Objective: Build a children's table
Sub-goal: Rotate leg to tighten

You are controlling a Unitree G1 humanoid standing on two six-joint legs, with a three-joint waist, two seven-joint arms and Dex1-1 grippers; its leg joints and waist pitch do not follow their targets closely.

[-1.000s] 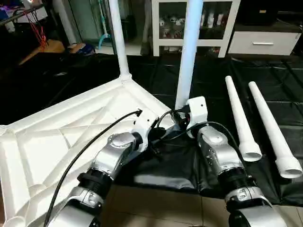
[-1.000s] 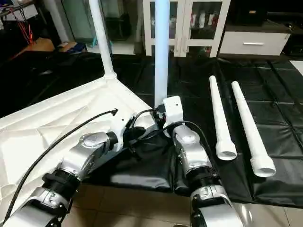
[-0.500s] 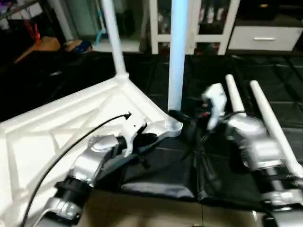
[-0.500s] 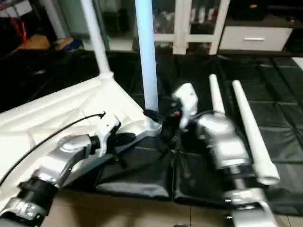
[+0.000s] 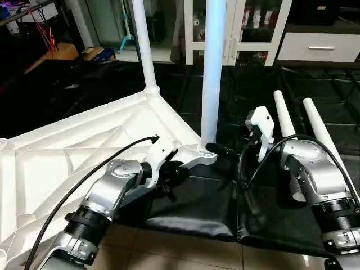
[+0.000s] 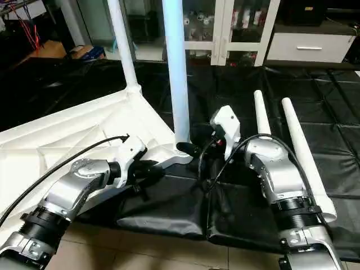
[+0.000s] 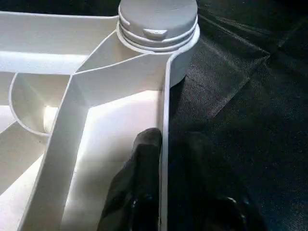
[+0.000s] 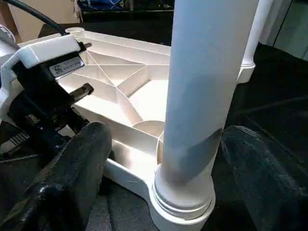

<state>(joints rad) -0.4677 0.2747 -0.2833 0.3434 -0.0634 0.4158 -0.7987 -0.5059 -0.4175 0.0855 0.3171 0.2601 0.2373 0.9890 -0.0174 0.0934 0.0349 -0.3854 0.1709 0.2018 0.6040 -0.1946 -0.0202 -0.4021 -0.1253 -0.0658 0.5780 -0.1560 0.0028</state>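
A black crinkled plastic sheet covers the floor, with beige floor tiles showing at its near edge. On the sheet the white square plastic tabletop lies upside down, ribbed underside up. Two long white tapered tubular legs stand upright in its round corner sockets: the near leg at the corner closest to the grippers, the far leg at the next corner behind it. Beside the near leg, on bare sheet, two loose white tubular legs lie side by side, a small gap between them. Behind the tabletop stand a white glass-door cabinet and a white drawer unit; clutter with red cables fills the far corner beyond the far leg.

The left gripper straddles the tabletop's rim just beside the near leg's socket, one black finger inside the rim, the other outside, closed lightly about it. The right gripper stands wide apart around the near leg's base, its fingers clear of the tube. Open sheet lies between the near leg and the loose legs.
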